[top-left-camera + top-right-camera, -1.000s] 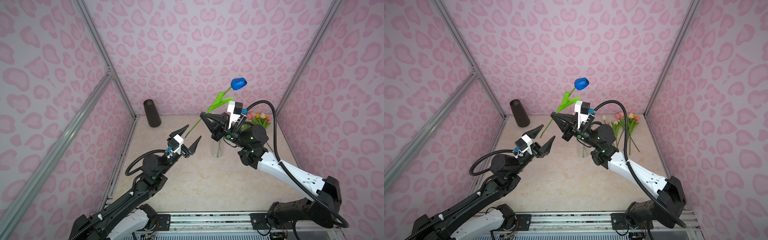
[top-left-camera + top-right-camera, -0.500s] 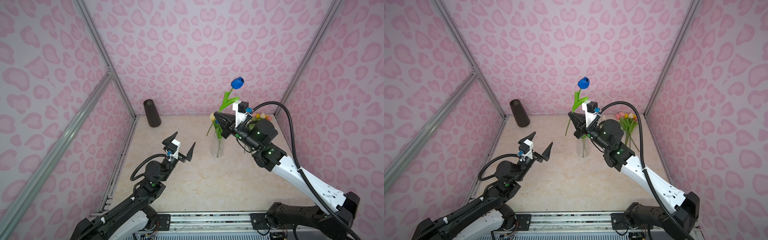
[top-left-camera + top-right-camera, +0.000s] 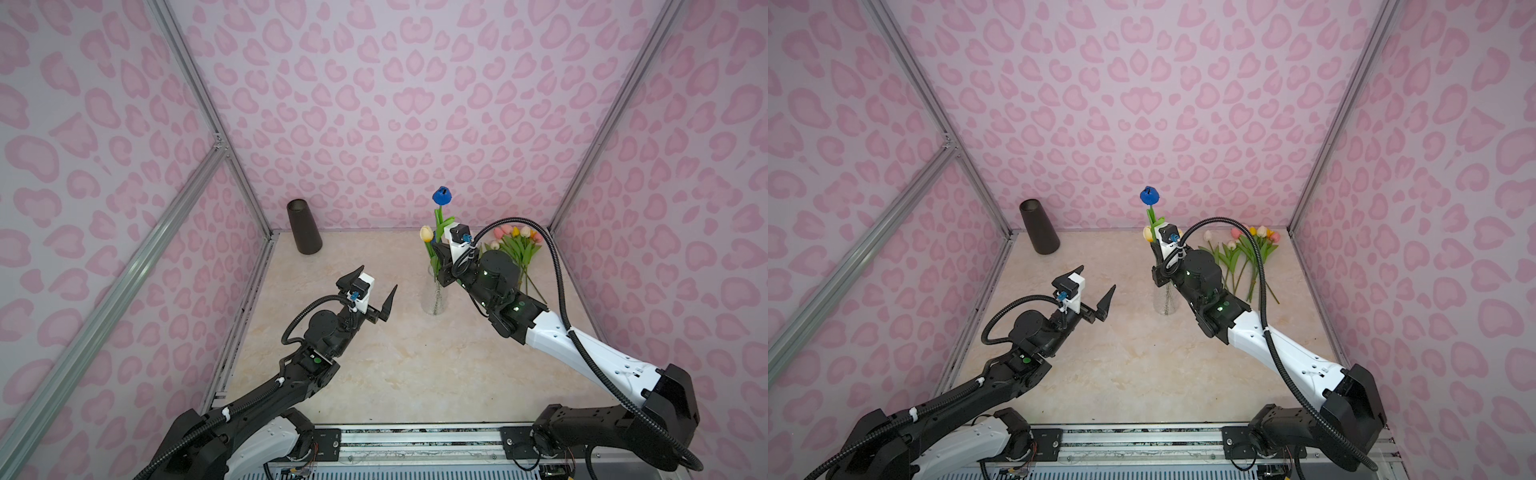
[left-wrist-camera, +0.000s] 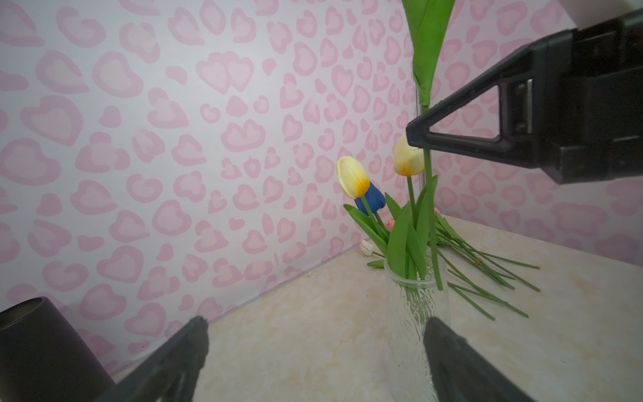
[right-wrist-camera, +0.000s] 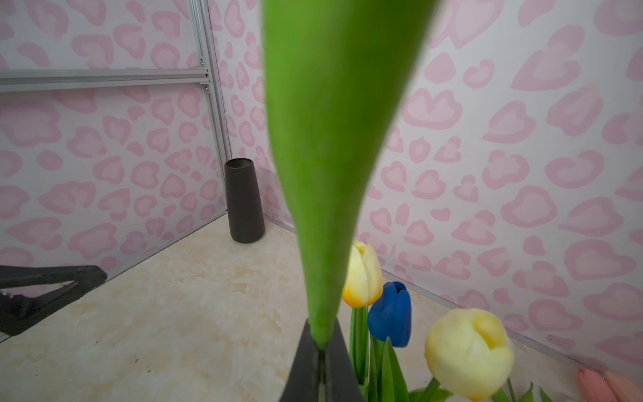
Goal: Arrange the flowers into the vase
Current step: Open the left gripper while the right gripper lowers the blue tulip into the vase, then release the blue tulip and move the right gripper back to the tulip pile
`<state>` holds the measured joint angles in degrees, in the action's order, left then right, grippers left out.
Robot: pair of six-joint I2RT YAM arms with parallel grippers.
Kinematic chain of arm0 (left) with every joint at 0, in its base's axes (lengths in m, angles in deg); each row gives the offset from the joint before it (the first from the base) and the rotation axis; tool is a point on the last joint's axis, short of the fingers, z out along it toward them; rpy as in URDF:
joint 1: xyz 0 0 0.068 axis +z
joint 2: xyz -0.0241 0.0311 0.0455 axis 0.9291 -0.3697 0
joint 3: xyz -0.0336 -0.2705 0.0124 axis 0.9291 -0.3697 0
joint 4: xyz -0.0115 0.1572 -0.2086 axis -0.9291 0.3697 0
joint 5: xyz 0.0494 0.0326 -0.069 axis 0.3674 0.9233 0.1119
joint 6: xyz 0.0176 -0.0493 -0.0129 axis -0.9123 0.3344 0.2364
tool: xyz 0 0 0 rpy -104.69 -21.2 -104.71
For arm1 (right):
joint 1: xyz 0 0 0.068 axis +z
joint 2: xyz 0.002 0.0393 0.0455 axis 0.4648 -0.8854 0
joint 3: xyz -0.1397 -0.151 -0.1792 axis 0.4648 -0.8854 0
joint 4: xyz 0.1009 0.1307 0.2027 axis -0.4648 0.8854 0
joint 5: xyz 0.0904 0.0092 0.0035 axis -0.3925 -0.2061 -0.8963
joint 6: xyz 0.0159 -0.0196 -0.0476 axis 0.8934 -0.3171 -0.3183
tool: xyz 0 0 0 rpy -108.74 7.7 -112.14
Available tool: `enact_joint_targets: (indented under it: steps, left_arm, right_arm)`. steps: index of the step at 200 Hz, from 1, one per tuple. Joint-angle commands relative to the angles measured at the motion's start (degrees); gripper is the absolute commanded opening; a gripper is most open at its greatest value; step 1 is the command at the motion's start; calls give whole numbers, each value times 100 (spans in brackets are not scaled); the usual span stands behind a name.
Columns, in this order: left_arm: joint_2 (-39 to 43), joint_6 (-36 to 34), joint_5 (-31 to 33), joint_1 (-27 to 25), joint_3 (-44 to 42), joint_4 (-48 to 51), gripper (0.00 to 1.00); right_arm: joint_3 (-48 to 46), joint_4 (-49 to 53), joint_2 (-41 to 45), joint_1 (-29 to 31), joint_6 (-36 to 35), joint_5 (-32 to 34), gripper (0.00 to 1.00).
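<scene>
Left end effector (image 3: 376, 280): I am holding it wide open and empty, left of the glass vase (image 3: 435, 299).
Right end effector (image 5: 320, 344): I am pinching the blue tulip (image 3: 441, 196) by its stem, upright above the vase.
Loose flowers (image 3: 517, 245): lying on the desk (image 3: 395, 365), far right.

The table (image 3: 415, 374) has a flat top, cream with pale brown swirls like stone. Three things sit right on it. A tall dark vase (image 3: 304, 227) stands at 10 o'clock, in the far corner by the walls. A clear glass vase (image 3: 435, 299) stands near the middle, a bit toward 1 o'clock. A bunch of loose tulips (image 3: 519, 249) lies flat at 2 o'clock, with the heads by the back wall and the stems pointing toward 6 o'clock.
</scene>
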<state>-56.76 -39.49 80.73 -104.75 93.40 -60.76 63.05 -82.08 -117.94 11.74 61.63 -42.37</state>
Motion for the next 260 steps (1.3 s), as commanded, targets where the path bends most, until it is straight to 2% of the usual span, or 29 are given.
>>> enact_joint_targets:
  steps: [1,84,208,234,260]
  left_arm:
    - [-113,-31,-9,5,124,-190,98]
    - [-213,-48,-71,2,292,-160,97]
    - [-418,-101,-194,5,459,-132,98]
    - [-570,-119,-268,5,583,-150,97]
    - [-704,-213,-346,6,736,-157,97]
  right_arm:
    - [-66,-630,-96,1,-225,195,0]
    - [-119,-1312,-366,-32,-379,272,0]
    - [-532,-1069,-528,-56,-452,-6,0]
    - [-631,-1081,-557,-58,-521,81,20]
    - [-754,-1244,-594,-84,-535,120,30]
